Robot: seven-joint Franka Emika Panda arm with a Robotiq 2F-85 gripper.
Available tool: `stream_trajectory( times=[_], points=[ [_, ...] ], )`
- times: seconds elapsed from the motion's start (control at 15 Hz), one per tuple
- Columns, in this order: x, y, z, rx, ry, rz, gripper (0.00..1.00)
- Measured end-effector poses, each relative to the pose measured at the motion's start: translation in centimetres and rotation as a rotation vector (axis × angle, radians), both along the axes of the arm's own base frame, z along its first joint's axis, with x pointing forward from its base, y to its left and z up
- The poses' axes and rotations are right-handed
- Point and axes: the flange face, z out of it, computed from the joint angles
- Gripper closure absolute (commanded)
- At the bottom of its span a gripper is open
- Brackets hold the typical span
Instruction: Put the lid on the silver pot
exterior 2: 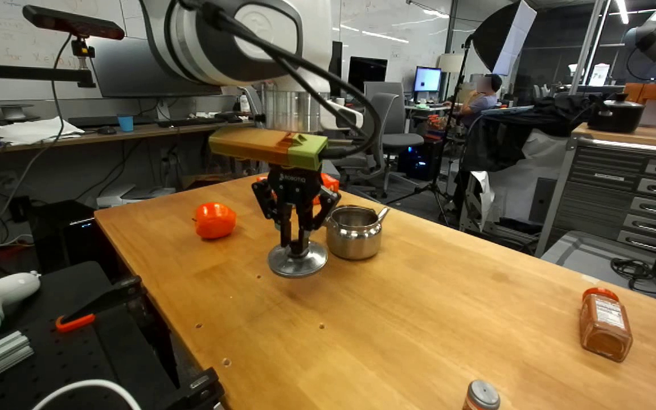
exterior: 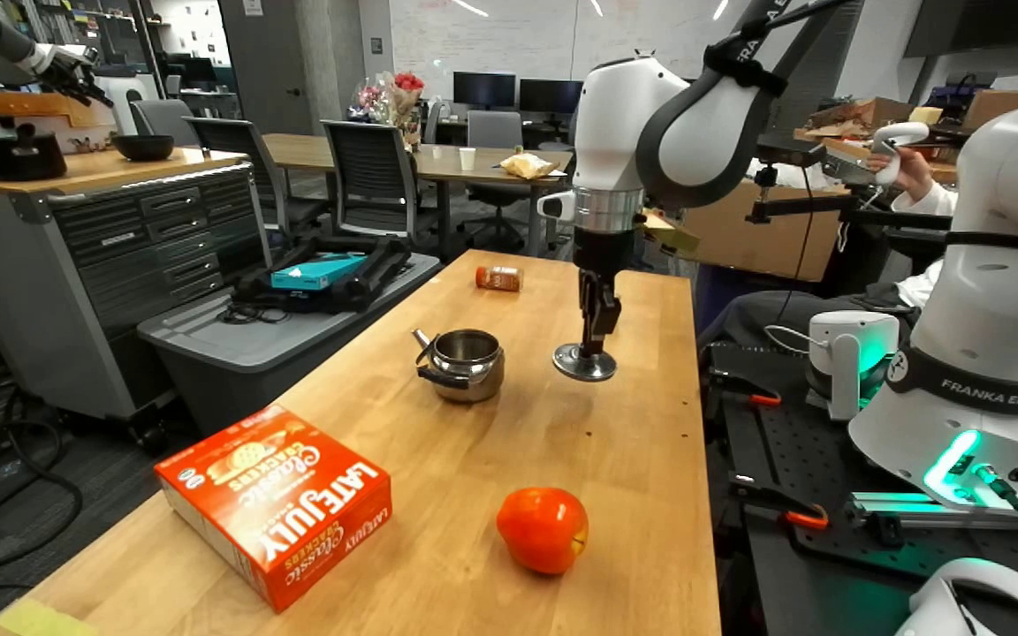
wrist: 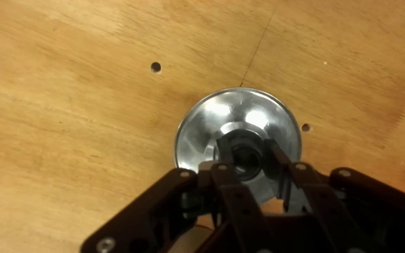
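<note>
My gripper (exterior: 596,346) points straight down, its fingers (wrist: 225,149) pressed in on the dark knob of the lid (exterior: 573,364) from two sides. The lid (exterior 2: 291,265), a shiny flat disc, hangs roughly level a little above the wooden table; a faint shadow lies under it in an exterior view. Seen from the wrist, the lid (wrist: 237,109) fills the centre, its near part covered by the fingers. The silver pot (exterior: 481,382) stands upright and uncovered on the table, beside the lid and apart from it. Its thin spout (exterior 2: 383,214) sticks up at one side.
An orange cracker box (exterior: 284,503) lies near one end of the table (exterior: 641,477), with a red-orange fruit (exterior: 543,530) across from it. Toward the opposite end is a spice jar (exterior 2: 606,327) on its side. A small grey-capped jar (exterior 2: 483,394) shows at the frame's bottom.
</note>
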Motion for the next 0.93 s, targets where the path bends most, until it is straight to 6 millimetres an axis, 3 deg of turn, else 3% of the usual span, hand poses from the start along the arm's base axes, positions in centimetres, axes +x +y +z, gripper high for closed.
stream_trajectory(
  times=[0.67,0.93],
  points=[
    [6.2,4.1,8.6,-0.005,-0.076,-0.007,0.93],
    [8.9,5.3,10.5,-0.002,-0.084,-0.060,0.93]
  ],
)
